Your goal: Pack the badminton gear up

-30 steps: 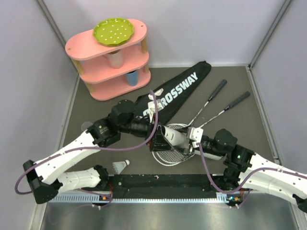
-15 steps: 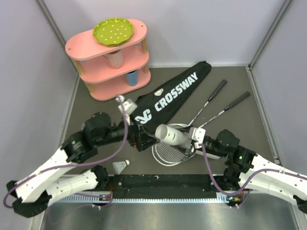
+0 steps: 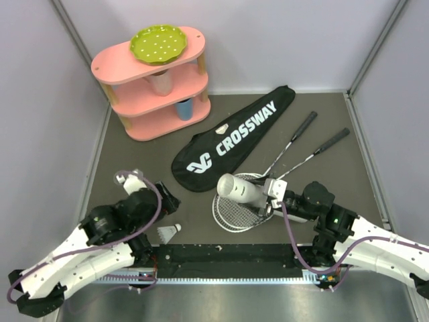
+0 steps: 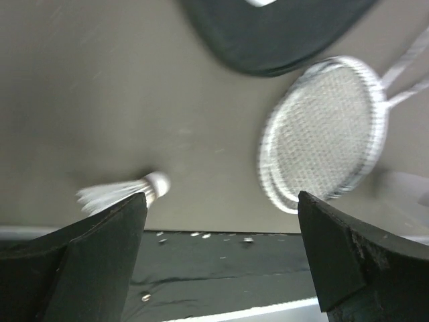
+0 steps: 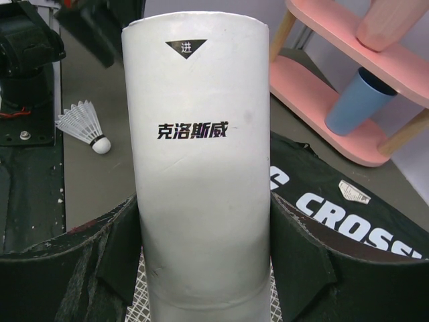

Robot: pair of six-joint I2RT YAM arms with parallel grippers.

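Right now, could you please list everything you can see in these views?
black racket-shaped bag lettered CROSSWAY: one, black, mid-table, lying flat
thin silver rackets with black handles: two, silver, right of the bag, heads overlapping
long white cylindrical tube: one, white, above the racket heads
white feather shuttlecock: one, white, near edge, left side
pink three-tier shelf: one, pink, far left corner
green dotted plate: one, green, top tier
pale pink cup: one, pink, middle tier
blue cup: one, blue, bottom tier
left gripper: one, black, open and empty, near the shuttlecock
right gripper: one, black, shut on the tube
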